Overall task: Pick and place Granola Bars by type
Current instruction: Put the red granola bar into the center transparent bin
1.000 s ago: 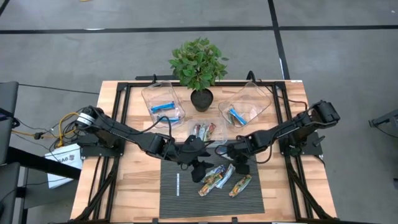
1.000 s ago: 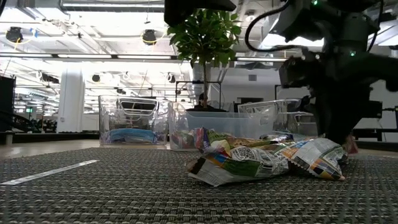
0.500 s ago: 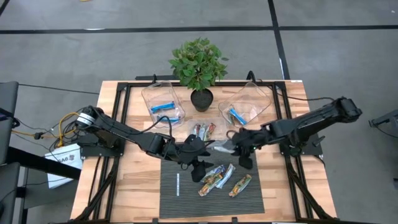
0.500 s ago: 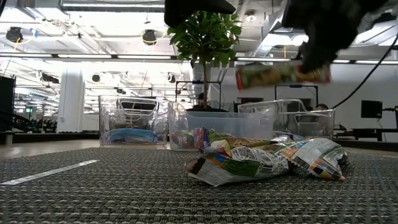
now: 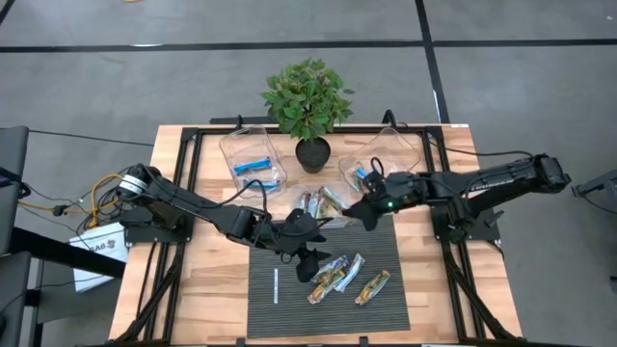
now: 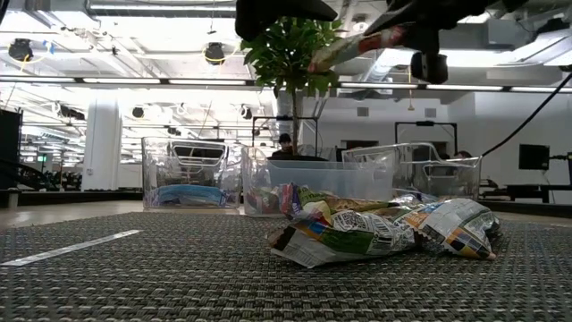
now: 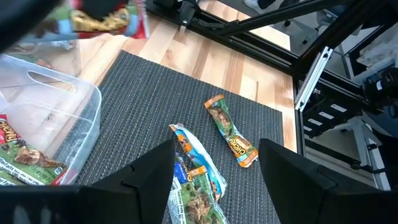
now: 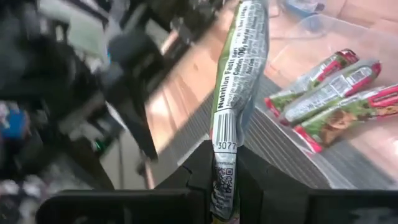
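Right gripper (image 5: 359, 211), clamped on one end of a green-wrapped granola bar (image 8: 239, 74), hung above the middle tub (image 5: 315, 204) with the red-and-green bars (image 8: 336, 93), bar's long axis running out from the jaws toward that tub's far side. Left gripper (image 5: 307, 253), spread wide and carrying nothing, hovered over the dark mat (image 5: 280, 308) on the surface, nearest to the remaining bars (image 5: 337, 275) heaped there.
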